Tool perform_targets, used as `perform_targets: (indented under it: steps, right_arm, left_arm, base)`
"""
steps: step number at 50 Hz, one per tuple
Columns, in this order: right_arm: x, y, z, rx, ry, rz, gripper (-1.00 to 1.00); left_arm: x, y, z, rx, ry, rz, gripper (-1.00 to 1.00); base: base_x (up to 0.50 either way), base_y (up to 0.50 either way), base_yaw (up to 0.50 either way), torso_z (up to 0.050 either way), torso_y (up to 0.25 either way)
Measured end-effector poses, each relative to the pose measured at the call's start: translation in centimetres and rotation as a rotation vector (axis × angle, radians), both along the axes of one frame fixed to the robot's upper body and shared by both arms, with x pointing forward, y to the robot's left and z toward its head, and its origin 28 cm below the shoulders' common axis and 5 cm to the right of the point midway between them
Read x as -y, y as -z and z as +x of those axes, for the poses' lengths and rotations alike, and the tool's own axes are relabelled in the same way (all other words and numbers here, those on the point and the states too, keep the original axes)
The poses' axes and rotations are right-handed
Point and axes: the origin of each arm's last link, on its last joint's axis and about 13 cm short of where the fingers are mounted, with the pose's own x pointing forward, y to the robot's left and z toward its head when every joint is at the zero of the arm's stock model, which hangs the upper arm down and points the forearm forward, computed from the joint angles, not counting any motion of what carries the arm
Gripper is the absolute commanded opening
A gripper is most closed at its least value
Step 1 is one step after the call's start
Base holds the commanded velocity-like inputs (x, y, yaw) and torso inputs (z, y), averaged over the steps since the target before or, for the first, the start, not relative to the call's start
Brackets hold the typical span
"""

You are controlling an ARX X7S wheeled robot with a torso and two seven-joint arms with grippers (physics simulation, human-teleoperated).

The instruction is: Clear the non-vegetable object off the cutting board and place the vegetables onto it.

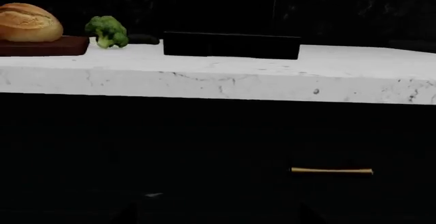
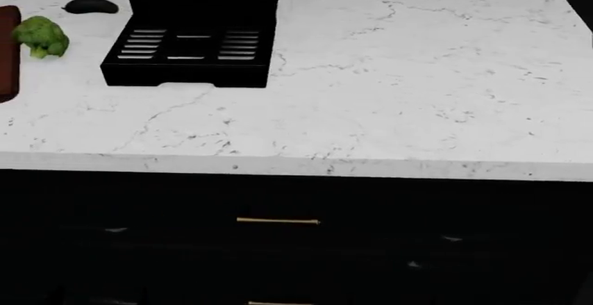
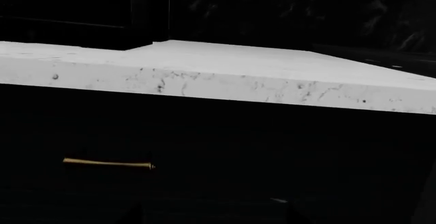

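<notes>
A white, grey-veined marble surface point(image 2: 389, 76) fills most of the head view, its front edge running above dark cabinet fronts point(image 2: 371, 242) fitted with slim brass drawer handles point(image 2: 278, 221). Toward the back left of the surface stands a black appliance with a slotted drip tray point(image 2: 190, 51). At the far left edge of the head view, only a thin strip of the dark reddish-brown cutting board point(image 2: 7, 55) shows; the left wrist view takes in more of the board, lying flat on the surface with a golden-brown bread loaf point(image 1: 27, 23) resting on top of it. Just beside the board, on the bare marble and apart from it, sits the broccoli point(image 2: 41, 37), floret up. Behind the broccoli, nearer the black appliance and well back from the front edge, lies the dark green cucumber point(image 2: 91, 5), also on the marble and not on the board. Both wrist cameras look at the counter edge from just above surface level, facing the cabinet fronts. Dim shapes at the lower edge of both wrist views may be the fingers, but whether either pair stands apart or together cannot be told.
</notes>
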Motion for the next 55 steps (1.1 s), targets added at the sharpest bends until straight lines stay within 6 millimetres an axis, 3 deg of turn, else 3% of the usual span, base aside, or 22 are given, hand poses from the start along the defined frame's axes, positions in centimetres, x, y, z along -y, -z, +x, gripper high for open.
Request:
perform_targets:
  steps: [55]
  right_arm:
    - [0.02,0.01,0.03,-0.007,0.002,0.007,1.00]
  left_arm:
    - [0.00,0.03,-0.02,0.000,-0.002,0.001,1.00]
  base:
    - [0.00,0.50,0.00,0.000,0.000]
